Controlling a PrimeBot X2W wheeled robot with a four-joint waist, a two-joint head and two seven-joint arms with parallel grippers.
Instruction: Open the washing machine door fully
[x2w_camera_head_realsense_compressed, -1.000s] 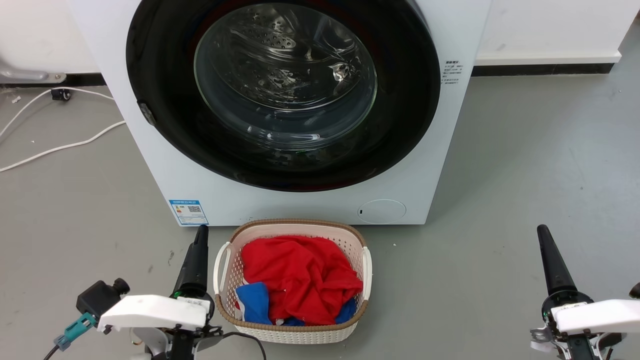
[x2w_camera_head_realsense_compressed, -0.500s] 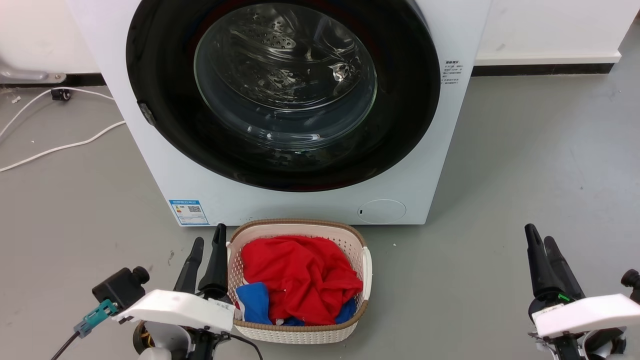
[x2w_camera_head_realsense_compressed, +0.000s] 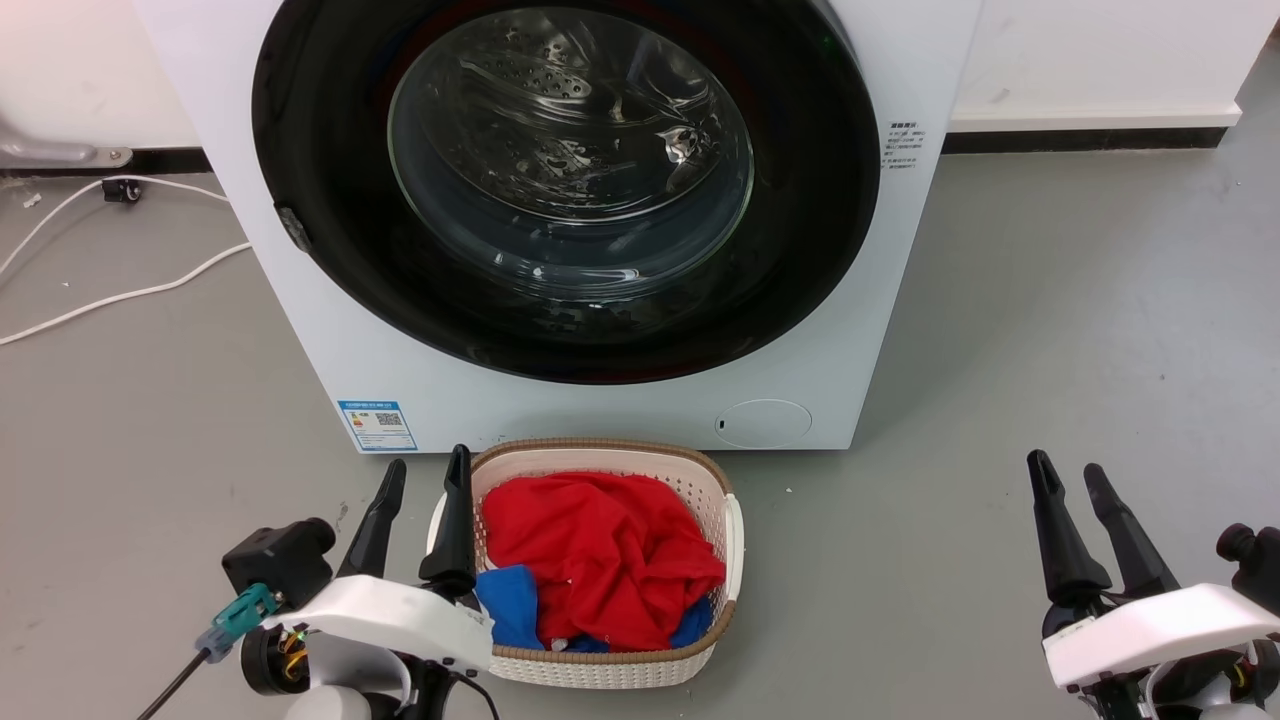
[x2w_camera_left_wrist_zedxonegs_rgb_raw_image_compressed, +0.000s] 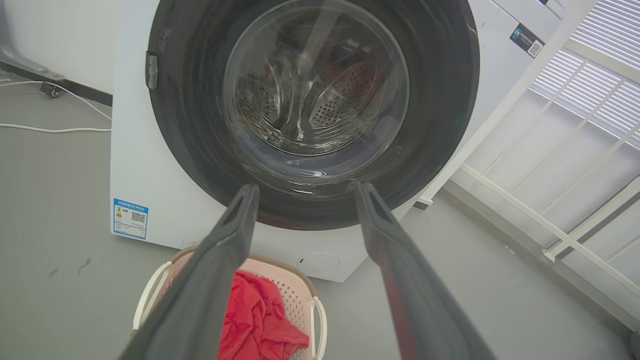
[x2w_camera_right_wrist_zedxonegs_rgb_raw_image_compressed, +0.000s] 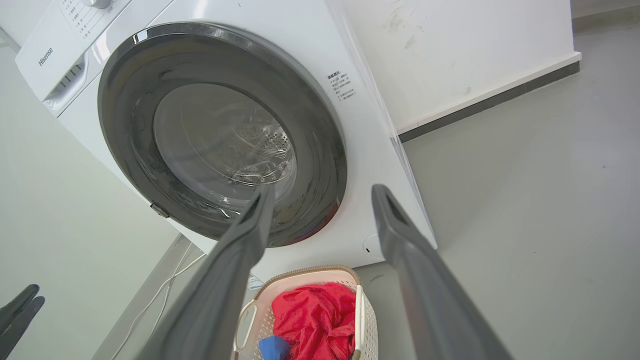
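Both arms sit low, fingers aimed up toward the one washing machine door (x2w_camera_head_realsense_compressed: 570, 170), which is flush shut (right above the single basket (x2w_camera_head_realsense_compressed: 610, 672)). Left gripper (x2w_camera_head_realsense_compressed: 428, 458) is just beside that basket, right gripper (x2w_camera_head_realsense_compressed: 1066, 464) well off over the floor (x2w_camera_head_realsense_compressed: 1000, 350). Both pairs of fingers are spread, gripping nothing.

1. Head view: looks forward and down, washing machine door (x2w_camera_head_realsense_compressed: 566, 190) near.
2. Wrist views: low, facing up at door, right one rolled.
3. All three share door, laundry basket (x2w_camera_head_realsense_compressed: 600, 668).
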